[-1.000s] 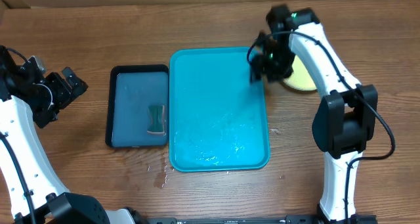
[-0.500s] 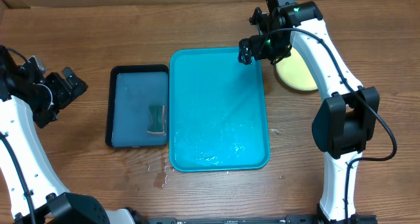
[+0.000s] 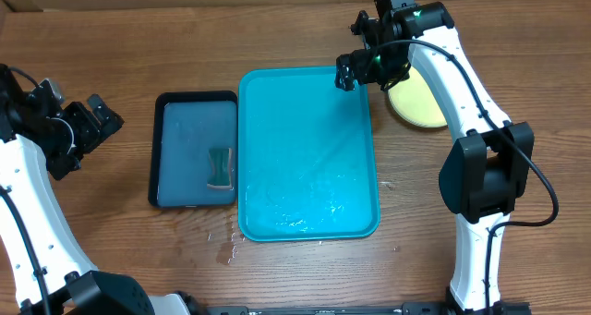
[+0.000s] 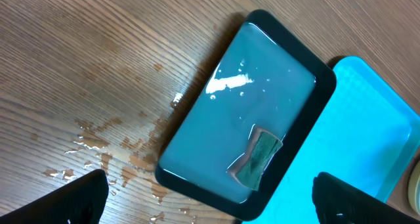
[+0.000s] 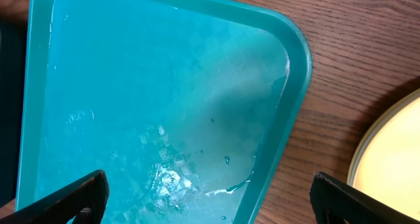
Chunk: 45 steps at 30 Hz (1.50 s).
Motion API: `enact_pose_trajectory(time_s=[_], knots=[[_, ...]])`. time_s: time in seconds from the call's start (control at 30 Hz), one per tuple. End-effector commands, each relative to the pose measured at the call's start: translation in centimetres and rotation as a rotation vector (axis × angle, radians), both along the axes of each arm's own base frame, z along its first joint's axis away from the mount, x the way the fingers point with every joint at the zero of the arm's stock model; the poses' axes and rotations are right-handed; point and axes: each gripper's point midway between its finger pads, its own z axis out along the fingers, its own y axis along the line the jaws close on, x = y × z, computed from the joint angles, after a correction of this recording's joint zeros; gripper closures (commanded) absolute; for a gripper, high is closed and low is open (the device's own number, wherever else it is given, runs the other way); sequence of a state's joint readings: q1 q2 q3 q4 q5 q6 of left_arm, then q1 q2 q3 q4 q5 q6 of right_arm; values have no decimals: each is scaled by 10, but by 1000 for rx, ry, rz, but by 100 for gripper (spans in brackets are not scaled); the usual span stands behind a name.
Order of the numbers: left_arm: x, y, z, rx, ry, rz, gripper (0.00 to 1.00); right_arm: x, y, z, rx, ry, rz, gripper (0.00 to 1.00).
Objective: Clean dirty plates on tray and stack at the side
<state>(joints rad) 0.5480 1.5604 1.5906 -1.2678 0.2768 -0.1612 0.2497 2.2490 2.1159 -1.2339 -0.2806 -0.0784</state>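
Note:
The teal tray (image 3: 295, 130) lies mid-table, wet, with no plate on it. To its right on the wood rests a pale yellow plate (image 3: 417, 102) with a lime-green rim, partly covered by my right arm. Whether other plates lie under it I cannot tell. My right gripper (image 3: 363, 70) hangs open over the tray's far right corner with nothing between its fingers. In the right wrist view the tray (image 5: 164, 86) fills the frame, the plate (image 5: 394, 158) sits at the right edge, and the gripper (image 5: 207, 204) is wide open. My left gripper (image 3: 90, 119) stands open at the far left, empty.
A dark navy tray (image 3: 159, 149) holding water and a green sponge (image 3: 220, 167) sits left of the teal tray. The left wrist view shows this tray (image 4: 190, 178), the sponge (image 4: 257, 157) and water drops (image 4: 98, 152) on the wood.
My right gripper has moved away from the plate toward the tray's far right corner and opened fully. It has held still for the last half second. The left arm has not moved.

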Motion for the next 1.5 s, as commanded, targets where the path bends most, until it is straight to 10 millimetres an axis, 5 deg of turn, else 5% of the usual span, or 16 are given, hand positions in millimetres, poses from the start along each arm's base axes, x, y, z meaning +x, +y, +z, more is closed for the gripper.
enact_pose_trajectory(time_s=[0.0,0.53,0.67,1.07,1.47], knots=[[2,1,2,-5,-6,10,0,4,0,13,5,-40,6,0],[2,1,2,-5,-6,10,0,4,0,14,5,-41,6,0],[2,1,2,-5,-6,10,0,2,5,29,13,-70,16,0],[2,1,2,-5,-6,10,0,-32,9,168,92,-357,42,0],[2,1,2,-5,-6,10,0,-124,-26,329,162,-755,12,0]])
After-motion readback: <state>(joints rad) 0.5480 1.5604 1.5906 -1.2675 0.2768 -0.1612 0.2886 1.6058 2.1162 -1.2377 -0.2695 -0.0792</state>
